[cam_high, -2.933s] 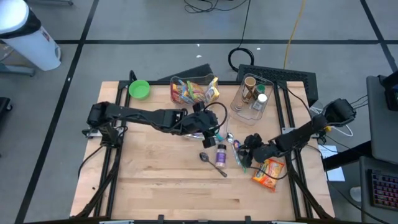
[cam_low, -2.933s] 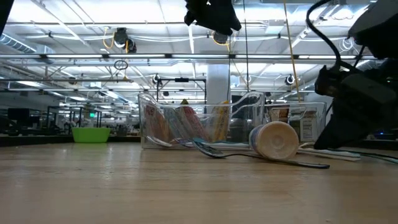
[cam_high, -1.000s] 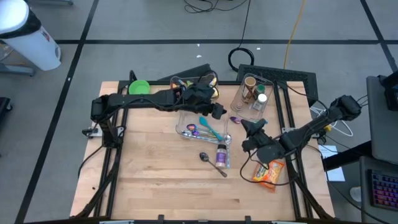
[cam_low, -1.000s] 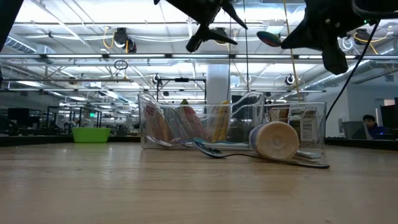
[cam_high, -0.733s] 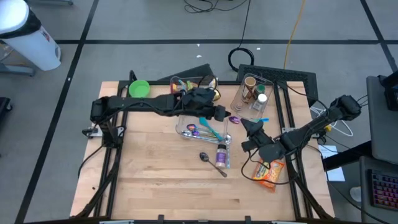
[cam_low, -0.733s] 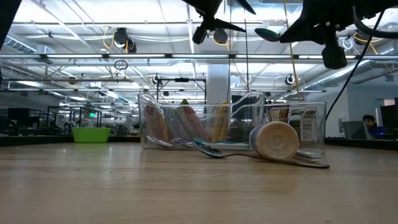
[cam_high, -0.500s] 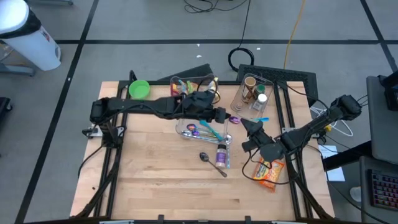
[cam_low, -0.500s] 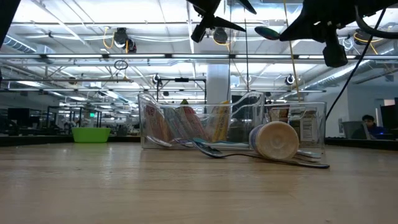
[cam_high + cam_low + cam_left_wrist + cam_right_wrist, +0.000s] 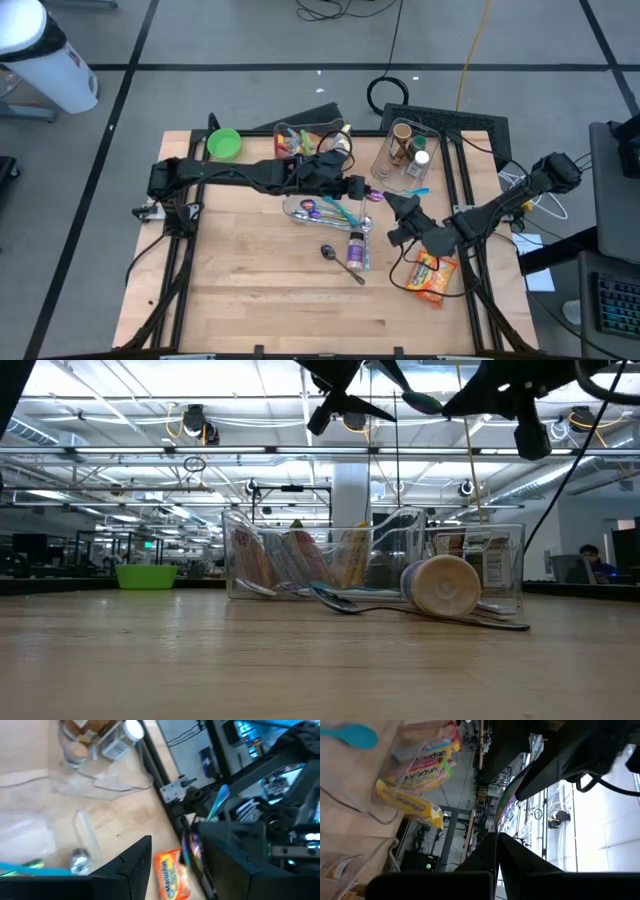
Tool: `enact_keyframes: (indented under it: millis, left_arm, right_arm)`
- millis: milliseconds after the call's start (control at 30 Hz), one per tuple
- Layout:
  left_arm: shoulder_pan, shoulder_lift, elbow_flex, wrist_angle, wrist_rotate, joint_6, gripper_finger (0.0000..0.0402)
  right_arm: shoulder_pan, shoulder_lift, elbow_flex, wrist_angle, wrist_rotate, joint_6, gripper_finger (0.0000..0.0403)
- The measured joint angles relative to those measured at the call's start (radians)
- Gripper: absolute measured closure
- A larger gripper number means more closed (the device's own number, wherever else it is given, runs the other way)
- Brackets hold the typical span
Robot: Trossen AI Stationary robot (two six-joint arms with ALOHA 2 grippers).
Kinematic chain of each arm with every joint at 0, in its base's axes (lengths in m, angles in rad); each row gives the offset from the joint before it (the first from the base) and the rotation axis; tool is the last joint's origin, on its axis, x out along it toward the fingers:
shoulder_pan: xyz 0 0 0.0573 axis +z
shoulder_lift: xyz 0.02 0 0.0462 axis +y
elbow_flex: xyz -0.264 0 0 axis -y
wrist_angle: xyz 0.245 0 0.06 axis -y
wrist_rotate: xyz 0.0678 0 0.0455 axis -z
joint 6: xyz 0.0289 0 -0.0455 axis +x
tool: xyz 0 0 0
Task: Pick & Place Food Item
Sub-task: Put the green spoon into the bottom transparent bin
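We are holding a spoon [image 9: 377, 194] in the clamped right claw [image 9: 392, 203] above the counter [image 9: 250, 290], passing it toward the half-parted, empty left claw [image 9: 357, 190].

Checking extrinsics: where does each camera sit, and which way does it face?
High: overhead, straight down on the wooden table; both arms, left gripper, right gripper.
Low: table-top height, level across at the clear bin of noodle packets; both grippers overhead.
Left wrist: past its own fingers at the orange snack packet.
Right wrist: along its shut fingers and the held iridescent spoon, toward the bin.
Shared: high and left wrist both show the packet.
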Motion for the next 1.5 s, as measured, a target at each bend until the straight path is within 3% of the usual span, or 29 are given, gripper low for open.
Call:
enact_keyframes:
  millis: [167, 500, 1000, 1333, 1500]
  left_arm:
    - [0.002, 0.017, 0.001, 0.021, 0.027, -0.016, 0.0215]
    - [0.003, 0.021, 0.001, 0.03, 0.057, -0.001, 0.0218]
    - [0.027, 0.02, 0.001, 0.08, 0.053, 0.045, 0.0389]
    - [0.027, 0.02, 0.001, 0.068, 0.058, 0.094, 0.0395]
    - [0.026, 0.019, 0.001, 0.069, 0.065, 0.125, 0.0396]
  right_arm:
    - [-0.034, 0.001, 0.0, 0.101, -0.025, -0.094, 0.0403]
    - [-0.073, 0.0, 0.0, 0.104, -0.046, -0.102, 0.0403]
    - [-0.073, 0.0, 0.0, 0.1, -0.043, -0.105, 0.0403]
    - [-0.073, 0.001, 0.0, 0.101, -0.048, -0.086, 0.0401]
    - [-0.073, 0.001, 0.0, 0.108, -0.048, -0.062, 0.0377]
